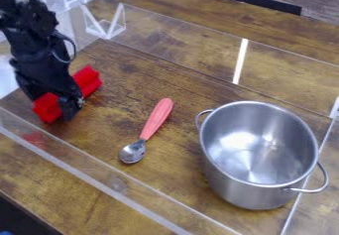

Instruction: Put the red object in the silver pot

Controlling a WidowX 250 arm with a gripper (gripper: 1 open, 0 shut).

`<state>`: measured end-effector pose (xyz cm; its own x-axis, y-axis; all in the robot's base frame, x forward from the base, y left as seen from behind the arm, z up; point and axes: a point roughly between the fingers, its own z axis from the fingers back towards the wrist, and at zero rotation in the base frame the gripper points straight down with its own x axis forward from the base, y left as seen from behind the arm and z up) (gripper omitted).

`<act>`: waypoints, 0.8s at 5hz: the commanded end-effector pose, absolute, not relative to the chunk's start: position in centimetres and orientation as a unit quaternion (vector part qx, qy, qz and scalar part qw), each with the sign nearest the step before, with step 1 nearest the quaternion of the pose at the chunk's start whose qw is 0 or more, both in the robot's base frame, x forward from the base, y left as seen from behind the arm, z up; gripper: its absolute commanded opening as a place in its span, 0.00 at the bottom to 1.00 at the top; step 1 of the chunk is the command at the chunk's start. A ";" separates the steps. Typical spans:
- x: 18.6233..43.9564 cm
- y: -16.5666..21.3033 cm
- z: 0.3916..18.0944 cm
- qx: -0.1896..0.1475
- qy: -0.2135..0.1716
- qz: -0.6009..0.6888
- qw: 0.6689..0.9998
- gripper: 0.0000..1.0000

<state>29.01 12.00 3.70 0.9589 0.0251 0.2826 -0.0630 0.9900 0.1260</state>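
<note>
The red object (87, 79) is a bright red block lying slantwise on the wooden table at the left. My black gripper (54, 92) points down over the block's middle and hides that part. Its jaws are open, one finger on each side of the block, and red shows at both ends. The block rests on the table. The silver pot (247, 190) stands upright and empty at the lower right, well away from the gripper.
A metal spoon (150, 126) with a pinkish-red handle lies between the block and the pot. A clear plastic wall (93, 170) runs along the near edge of the table, and another clear panel (239, 60) stands behind.
</note>
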 end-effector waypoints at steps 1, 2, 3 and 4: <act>30.2 11.9 4.4 0.069 -0.162 0.019 0.984 0.00; 30.3 11.8 4.7 0.062 -0.164 0.027 0.984 0.00; 30.3 11.6 5.4 0.055 -0.165 0.037 0.984 0.00; 30.2 11.6 6.1 0.050 -0.167 0.044 0.984 0.00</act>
